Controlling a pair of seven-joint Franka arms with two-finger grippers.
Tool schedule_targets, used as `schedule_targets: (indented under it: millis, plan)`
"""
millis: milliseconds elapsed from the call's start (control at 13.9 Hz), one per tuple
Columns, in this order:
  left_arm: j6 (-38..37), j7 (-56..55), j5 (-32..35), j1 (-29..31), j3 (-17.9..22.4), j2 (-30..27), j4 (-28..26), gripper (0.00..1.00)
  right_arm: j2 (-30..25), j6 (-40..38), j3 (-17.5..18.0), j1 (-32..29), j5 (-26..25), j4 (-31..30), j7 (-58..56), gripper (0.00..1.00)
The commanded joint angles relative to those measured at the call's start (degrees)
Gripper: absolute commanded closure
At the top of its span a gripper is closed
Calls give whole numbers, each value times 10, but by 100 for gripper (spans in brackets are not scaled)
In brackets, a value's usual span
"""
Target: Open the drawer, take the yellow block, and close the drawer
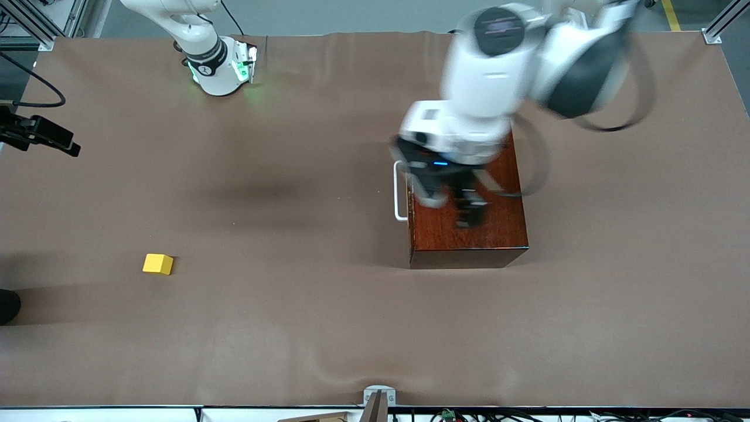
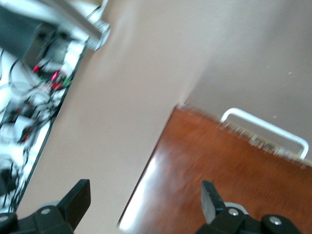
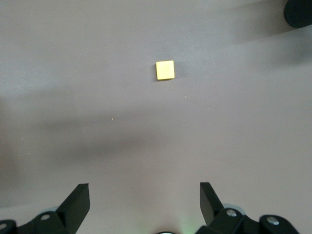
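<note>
Yellow, the block [image 1: 157, 264] sits on bare table [image 1: 293, 328] toward the right arm's end, nearer the front edge than the box [image 1: 469, 225], and well apart from it. So it lies outside the drawer, which looks shut: only the white handle [image 1: 399, 193] stands out from the box's dark red-brown face, and no pale tray shows. What, if anything, lies inside cannot be seen.

Over the box top hangs the left gripper [image 1: 454, 202], blurred, fingers spread apart in its wrist view, with the handle [image 2: 265, 129] just off the box's edge [image 2: 214, 165]. Judging by this, the left arm is withdrawing: the next move calls for taking its gripper away from the box and leaving the drawer shut.

High at the right arm's end, the right gripper [image 3: 141, 204] waits, fingers apart, holding nothing, looking down on the block [image 3: 165, 70].
</note>
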Motion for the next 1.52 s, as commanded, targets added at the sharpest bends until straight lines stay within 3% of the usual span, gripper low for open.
schedule_targets:
  millis: [0, 361, 649, 866, 1443]
  plan:
    - [-22, -3, -15, 42, -9, -16, -22, 0, -3, -6, 5, -6, -2, 4, 5, 0]
    - [-29, -5, -11, 51, -6, -9, -33, 0, -3, -6, 5, -6, -2, 4, 4, 0]
    - [-30, 18, -16, 173, -11, -15, -45, 0, -3, -6, 5, -6, -2, 4, 4, 0]
    - [-30, 102, -32, 204, -15, -23, -45, 0, -4, -6, 5, -7, -2, 4, 4, 0]
    - [-53, 105, -33, 254, -14, -51, -42, 0, -3, -6, 5, -6, -2, 4, 4, 0]
